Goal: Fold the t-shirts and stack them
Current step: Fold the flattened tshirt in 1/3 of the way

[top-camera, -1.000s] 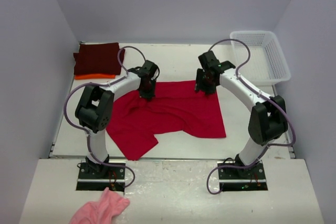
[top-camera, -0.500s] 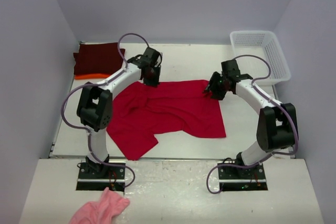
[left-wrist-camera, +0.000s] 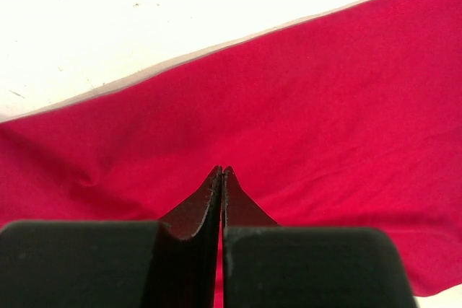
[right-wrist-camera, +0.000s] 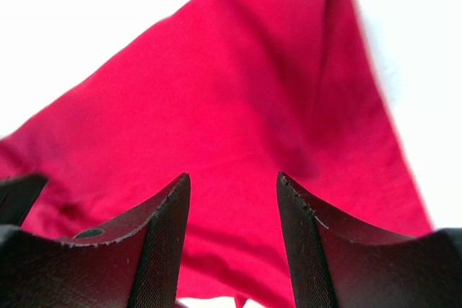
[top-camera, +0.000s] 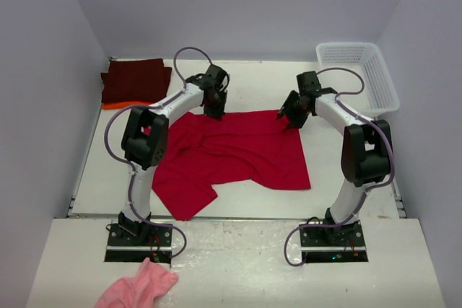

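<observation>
The bright red t-shirt lies spread and rumpled in the middle of the table. My left gripper is at its far left edge. In the left wrist view the left gripper is shut tip to tip over flat red fabric, with no cloth visibly pinched. My right gripper is at the shirt's far right corner. In the right wrist view it is open and empty above the red fabric. The dark maroon t-shirt lies folded on the orange t-shirt at the back left.
A white plastic basket stands at the back right. A small pink fluffy cloth lies on the near ledge by the left arm's base. Walls close in the table on the left, back and right.
The left gripper has moved toward the back, to the red shirt's far edge. The right gripper swung right and then back to the corner. The shirt's far left edge lies where it was.
</observation>
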You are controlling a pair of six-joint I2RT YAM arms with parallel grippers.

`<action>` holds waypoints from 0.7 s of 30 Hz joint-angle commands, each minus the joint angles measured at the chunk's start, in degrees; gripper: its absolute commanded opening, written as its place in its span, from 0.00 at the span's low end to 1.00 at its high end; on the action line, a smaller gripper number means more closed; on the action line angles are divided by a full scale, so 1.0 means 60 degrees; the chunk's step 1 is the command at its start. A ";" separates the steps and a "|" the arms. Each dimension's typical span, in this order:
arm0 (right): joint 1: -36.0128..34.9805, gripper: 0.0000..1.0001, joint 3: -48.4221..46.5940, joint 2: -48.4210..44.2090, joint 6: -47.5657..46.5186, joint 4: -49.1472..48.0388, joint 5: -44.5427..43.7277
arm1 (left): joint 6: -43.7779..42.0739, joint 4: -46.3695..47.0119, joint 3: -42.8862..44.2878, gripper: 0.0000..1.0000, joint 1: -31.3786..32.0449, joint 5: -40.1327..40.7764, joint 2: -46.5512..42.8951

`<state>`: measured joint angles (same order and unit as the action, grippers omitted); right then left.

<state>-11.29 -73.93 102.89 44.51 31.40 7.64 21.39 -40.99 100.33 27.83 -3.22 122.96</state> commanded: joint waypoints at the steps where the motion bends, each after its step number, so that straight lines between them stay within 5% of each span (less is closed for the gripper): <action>1: 0.0007 0.53 -0.0905 0.0400 -0.0211 0.0918 -0.1257 | -0.0327 -0.0141 0.0446 0.00 0.0034 -0.0107 0.0147; 8: -0.0022 0.53 -0.0994 0.0342 -0.0636 0.1622 -0.2809 | -0.0342 -0.0067 0.0431 0.00 0.0019 -0.0106 0.0381; 21: -0.0008 0.53 -0.0626 0.0751 -0.0680 0.0964 -0.1700 | -0.0254 -0.0038 0.0387 0.00 0.0004 -0.0151 0.0601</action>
<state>-11.29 -76.69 106.65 40.82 38.98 -4.84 21.17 -41.23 100.73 27.81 -3.22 126.50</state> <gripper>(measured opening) 0.531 0.002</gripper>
